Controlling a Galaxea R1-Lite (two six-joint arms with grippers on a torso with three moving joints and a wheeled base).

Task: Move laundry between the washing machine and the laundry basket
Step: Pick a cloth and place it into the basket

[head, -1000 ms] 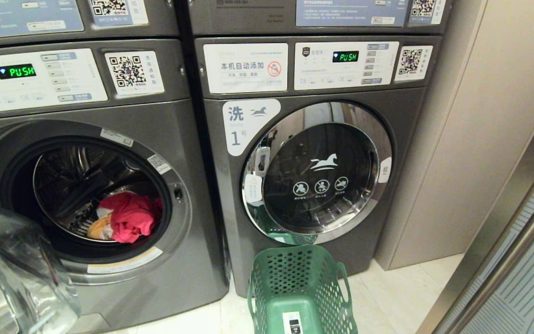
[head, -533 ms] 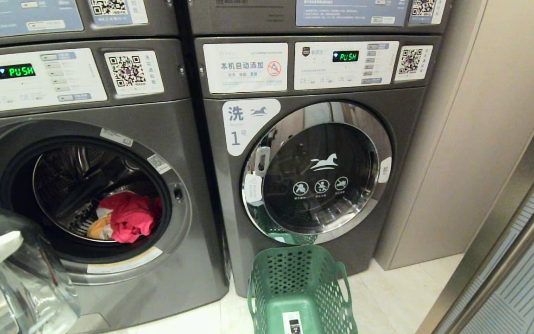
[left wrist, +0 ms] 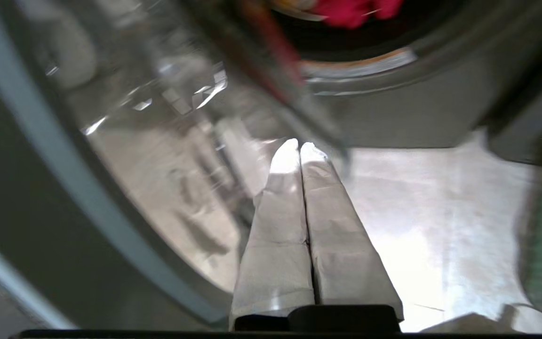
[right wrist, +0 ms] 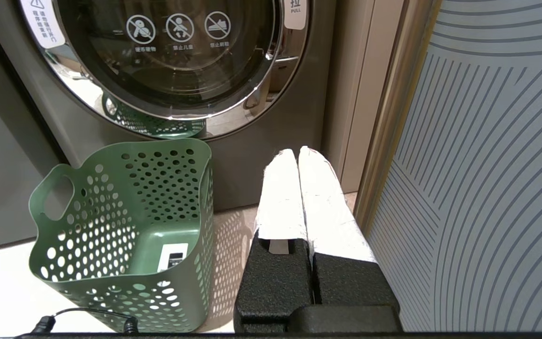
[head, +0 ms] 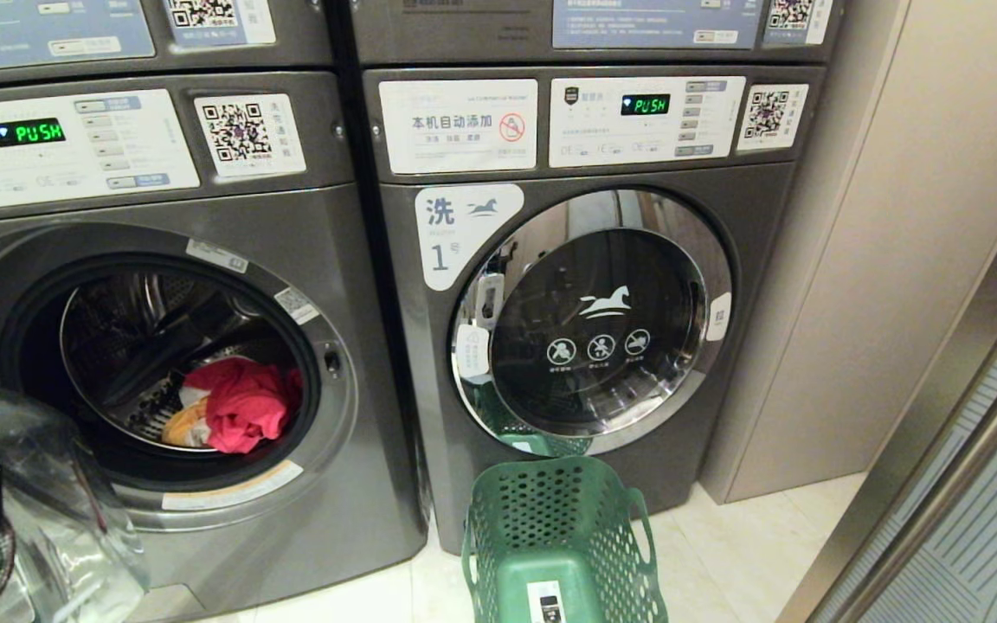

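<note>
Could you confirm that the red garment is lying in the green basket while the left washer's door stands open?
Not quite: the red garment lies in the left washer's drum, as the head view shows; the basket holds no laundry. The door is open.

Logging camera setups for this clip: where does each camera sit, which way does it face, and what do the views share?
Head view: high, looking forward and down at the open washer, the closed washer and the green basket; a dark part of the left arm shows at the left edge.
Left wrist view: behind the shut left end effector, facing the open door's glass and floor.
Right wrist view: behind the shut right end effector, facing the closed washer.
Shared: the basket appears in all three; red laundry in head and left wrist.
</note>
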